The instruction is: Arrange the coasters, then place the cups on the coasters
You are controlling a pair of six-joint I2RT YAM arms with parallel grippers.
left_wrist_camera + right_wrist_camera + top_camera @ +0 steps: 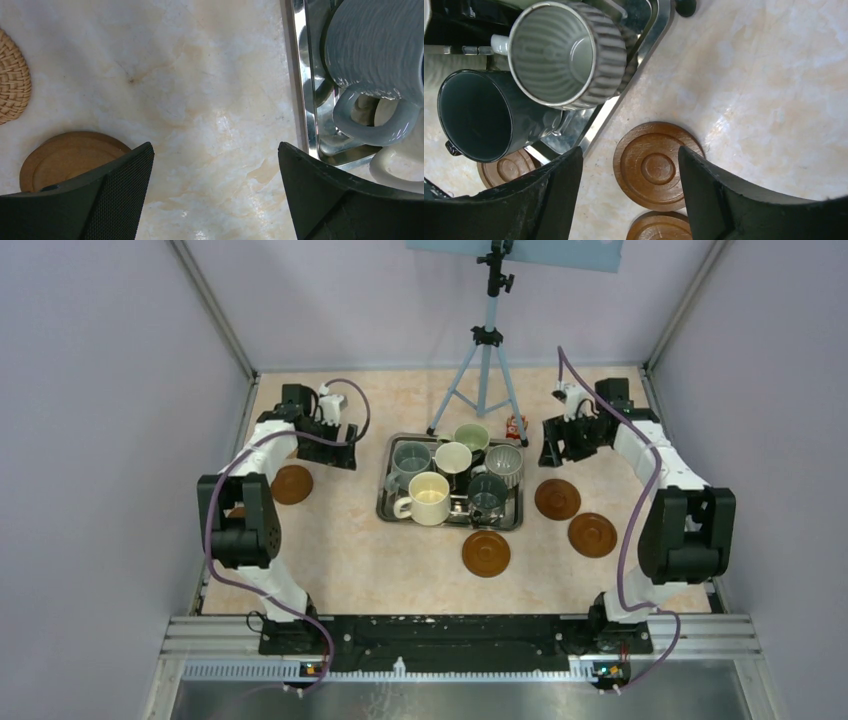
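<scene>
Here, steel tray [384,505], 6 cups [430,498] inside

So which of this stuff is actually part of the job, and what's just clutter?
Job: round reddish-brown wooden coasters; six handled ceramic mugs.
Clutter: rectangular steel tray holding the mugs; grey-blue tripod; woven straw mat; small red item.

Six cups [430,498] stand in the tray [383,506]; coasters [557,499] lie left, right and in front of it.
</scene>
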